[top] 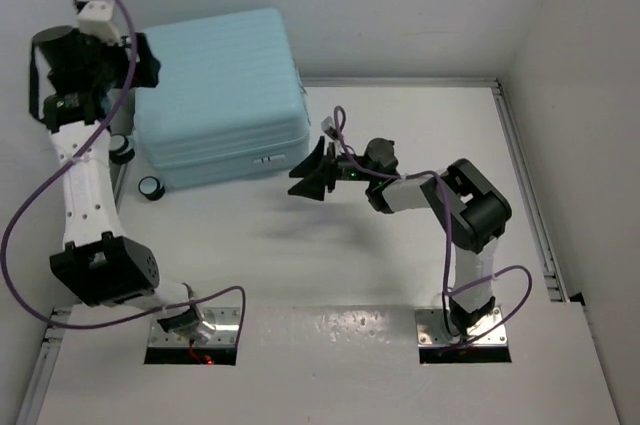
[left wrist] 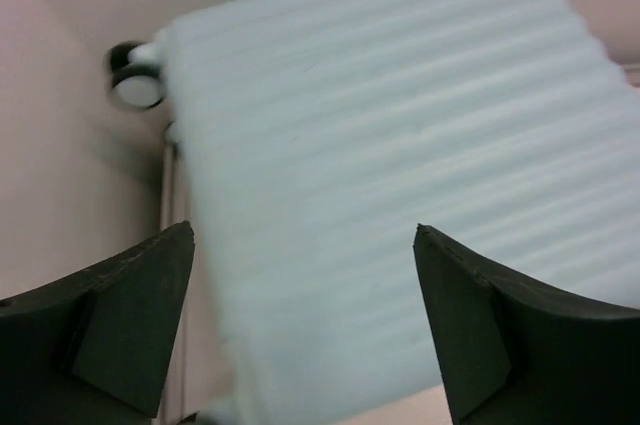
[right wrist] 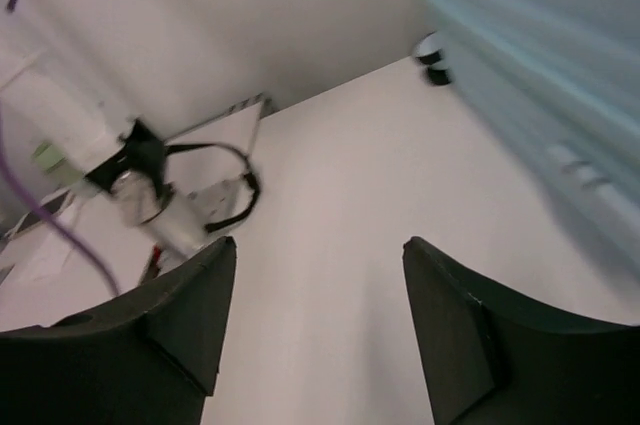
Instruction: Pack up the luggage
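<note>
The luggage lies closed and flat at the far left of the bench, so packing is judged essentially done, with the left tool over its ribbed shell and the right tool near its edge, both released and empty.

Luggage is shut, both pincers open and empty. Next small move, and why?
Probably ease the right pincer toward the near edge of the luggage: it lies closed, that pincer hangs open just off its corner, and the left pincer is open above the shell.
</note>
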Action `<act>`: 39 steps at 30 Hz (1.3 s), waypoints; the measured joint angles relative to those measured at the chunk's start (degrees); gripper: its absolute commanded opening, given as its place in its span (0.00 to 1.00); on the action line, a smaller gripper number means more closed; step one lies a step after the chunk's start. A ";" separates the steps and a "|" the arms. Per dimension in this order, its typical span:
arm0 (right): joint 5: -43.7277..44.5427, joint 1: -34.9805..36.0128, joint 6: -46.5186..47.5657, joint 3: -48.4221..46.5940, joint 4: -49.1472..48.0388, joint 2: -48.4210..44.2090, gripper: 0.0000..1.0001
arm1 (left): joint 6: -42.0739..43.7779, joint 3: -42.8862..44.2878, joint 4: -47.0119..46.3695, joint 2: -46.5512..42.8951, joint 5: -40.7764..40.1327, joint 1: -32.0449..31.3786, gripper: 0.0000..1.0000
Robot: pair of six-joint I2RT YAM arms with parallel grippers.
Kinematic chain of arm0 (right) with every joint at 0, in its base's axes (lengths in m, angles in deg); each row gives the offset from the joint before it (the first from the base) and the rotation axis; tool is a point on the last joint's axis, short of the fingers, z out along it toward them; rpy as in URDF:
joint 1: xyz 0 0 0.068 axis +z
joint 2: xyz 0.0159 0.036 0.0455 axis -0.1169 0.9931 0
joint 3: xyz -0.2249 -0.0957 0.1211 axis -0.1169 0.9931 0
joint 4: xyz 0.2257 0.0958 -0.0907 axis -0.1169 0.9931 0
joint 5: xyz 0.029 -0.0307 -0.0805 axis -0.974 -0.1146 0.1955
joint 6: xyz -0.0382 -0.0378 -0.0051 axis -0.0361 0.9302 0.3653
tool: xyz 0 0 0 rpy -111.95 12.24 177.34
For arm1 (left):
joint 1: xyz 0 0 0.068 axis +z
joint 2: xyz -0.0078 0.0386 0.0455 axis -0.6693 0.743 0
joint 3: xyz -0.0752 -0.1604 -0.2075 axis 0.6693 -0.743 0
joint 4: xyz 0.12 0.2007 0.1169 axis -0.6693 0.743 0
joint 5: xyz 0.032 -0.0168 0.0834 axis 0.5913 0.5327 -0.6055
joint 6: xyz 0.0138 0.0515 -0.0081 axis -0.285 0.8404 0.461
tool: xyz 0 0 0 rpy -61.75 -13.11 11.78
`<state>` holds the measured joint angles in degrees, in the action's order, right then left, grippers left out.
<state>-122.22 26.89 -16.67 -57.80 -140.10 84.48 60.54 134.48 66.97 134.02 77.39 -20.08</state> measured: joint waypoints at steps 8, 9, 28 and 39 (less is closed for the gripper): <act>14.19 -13.84 2.14 -11.15 5.70 4.24 0.66 | 0.48 12.09 1.20 19.10 -6.91 -18.71 0.80; 15.72 -15.28 2.36 -13.75 6.62 5.55 0.68 | 0.09 12.74 1.46 20.81 -7.28 -19.21 0.80; 28.17 -20.92 -3.61 -27.50 30.84 18.05 0.52 | -10.78 31.10 -2.73 34.14 -16.00 7.56 0.63; 15.58 -29.03 -16.22 -33.09 38.36 21.70 0.66 | -24.20 24.92 -14.62 45.53 18.34 6.29 0.98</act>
<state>-106.63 -2.13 -32.89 -90.89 -101.74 106.19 36.34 159.40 52.35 179.55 95.73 -13.79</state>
